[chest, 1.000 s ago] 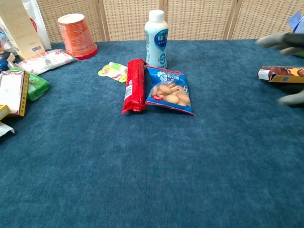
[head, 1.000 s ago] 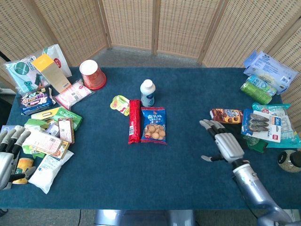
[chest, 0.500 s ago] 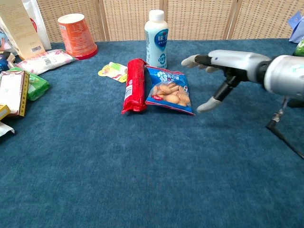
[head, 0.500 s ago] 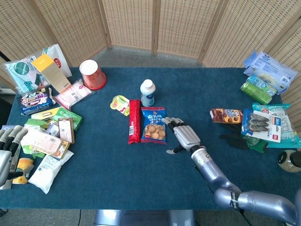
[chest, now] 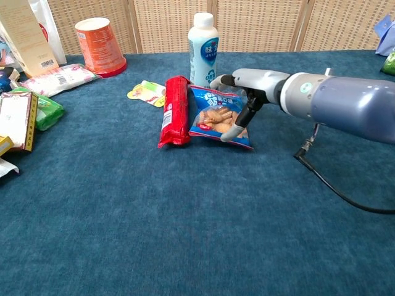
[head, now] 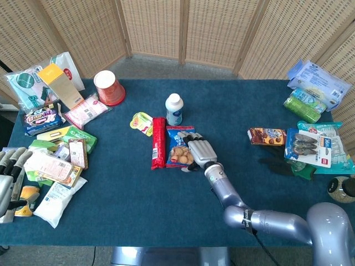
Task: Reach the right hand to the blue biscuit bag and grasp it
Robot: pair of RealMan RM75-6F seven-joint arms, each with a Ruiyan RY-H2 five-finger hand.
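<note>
The blue biscuit bag (head: 176, 149) (chest: 213, 117) lies flat at the table's middle, with biscuits pictured on its front. My right hand (head: 199, 151) (chest: 250, 86) hovers over the bag's right half, palm down. Its fingers (chest: 220, 80) stretch across the bag's top edge, and the thumb tip meets the lower right corner. The hand is spread and grips nothing. My left hand (head: 10, 176) hovers over the table's far left edge with its fingers straight and nothing in it.
A red biscuit tube (head: 158, 142) (chest: 175, 111) lies against the bag's left side. A white milk bottle (head: 174, 108) (chest: 203, 50) stands just behind it. Snack packs crowd the left (head: 55, 166) and right (head: 310, 145) table ends. A black cable (chest: 345, 191) trails from my right arm.
My right hand swept left from the table's right side and now sits over the blue bag, thumb touching it. The left hand stayed put.
</note>
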